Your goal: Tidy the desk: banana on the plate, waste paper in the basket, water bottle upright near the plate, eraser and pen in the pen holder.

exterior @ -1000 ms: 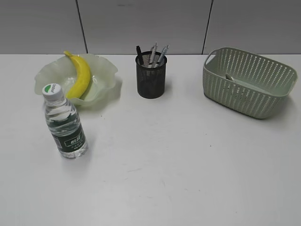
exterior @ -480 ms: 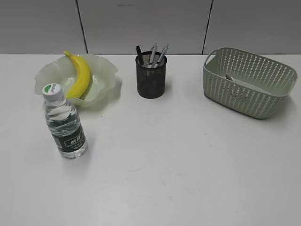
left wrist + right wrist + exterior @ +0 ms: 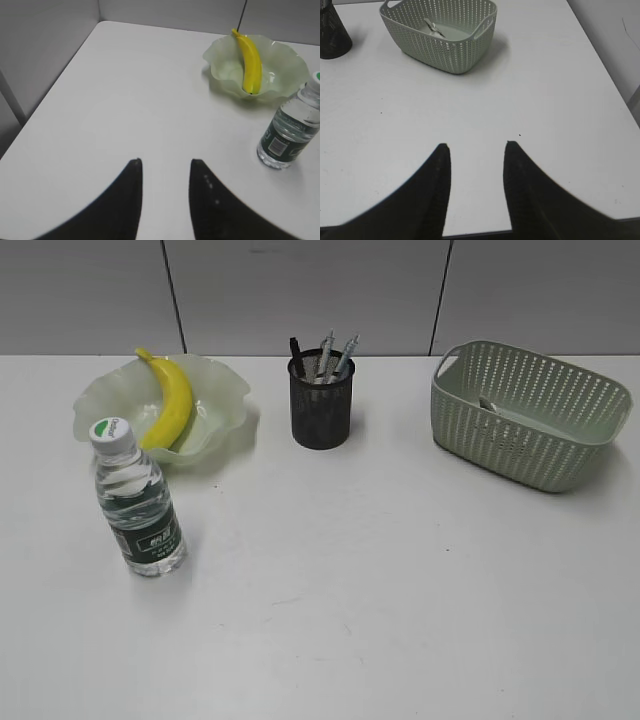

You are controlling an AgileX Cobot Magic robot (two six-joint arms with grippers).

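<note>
My left tool (image 3: 165, 172) and right tool (image 3: 475, 155) show only in my wrist views, each parted over bare tabletop (image 3: 400, 580) and grasping nothing. The outside view alone shows the pen holder (image 3: 322, 405) whole, with three pens (image 3: 326, 355) standing in it. One banana (image 3: 172, 400) lies on the one plate (image 3: 225, 390); one water bottle (image 3: 138, 502) stands upright just in front. One basket (image 3: 525, 425) holds one waste paper (image 3: 434, 28), clearest from my right wrist.
</note>
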